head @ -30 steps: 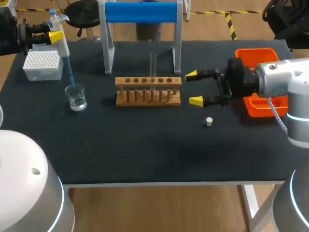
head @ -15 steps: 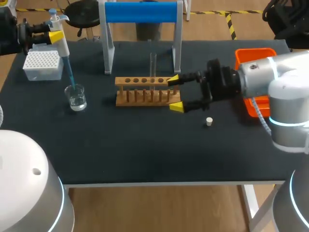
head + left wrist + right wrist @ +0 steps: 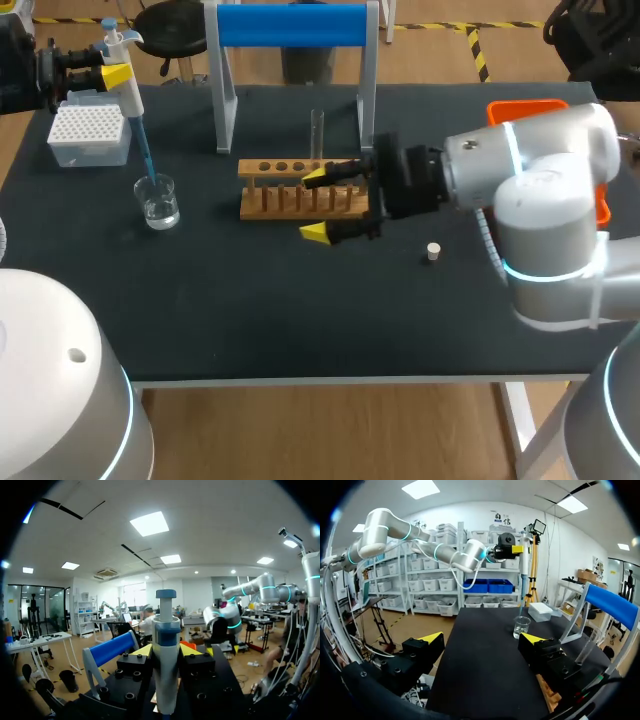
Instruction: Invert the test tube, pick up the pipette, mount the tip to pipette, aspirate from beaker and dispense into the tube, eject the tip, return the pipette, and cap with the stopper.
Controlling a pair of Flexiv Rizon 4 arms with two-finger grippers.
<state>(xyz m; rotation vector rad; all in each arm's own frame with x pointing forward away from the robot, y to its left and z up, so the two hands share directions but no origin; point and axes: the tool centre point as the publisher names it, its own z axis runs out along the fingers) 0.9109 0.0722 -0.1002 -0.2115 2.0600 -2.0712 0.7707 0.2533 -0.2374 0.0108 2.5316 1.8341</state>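
My left gripper (image 3: pixel 108 72) is shut on the white-and-blue pipette (image 3: pixel 128 95) at the far left of the table. The pipette's blue tip dips into the glass beaker (image 3: pixel 158 201). In the left wrist view the pipette (image 3: pixel 165 630) stands upright between the fingers of that gripper (image 3: pixel 166 655). The test tube (image 3: pixel 317 133) stands upright in the wooden rack (image 3: pixel 285 200). My right gripper (image 3: pixel 316 206) is open, one finger over the rack's top and the other in front of it. Ahead of it (image 3: pixel 482 639) are the beaker (image 3: pixel 521 626) and the tube (image 3: pixel 585 651). The small white stopper (image 3: pixel 433 251) lies to the rack's right.
A white tip box (image 3: pixel 88 135) sits behind the beaker at the far left. A blue-barred stand (image 3: pixel 292 25) rises behind the rack. An orange tray (image 3: pixel 530 108) at the far right is mostly hidden by my right arm.
My right arm has swung left from beside the orange tray, bringing its open gripper over the rack's middle. The left arm and pipette have not moved.
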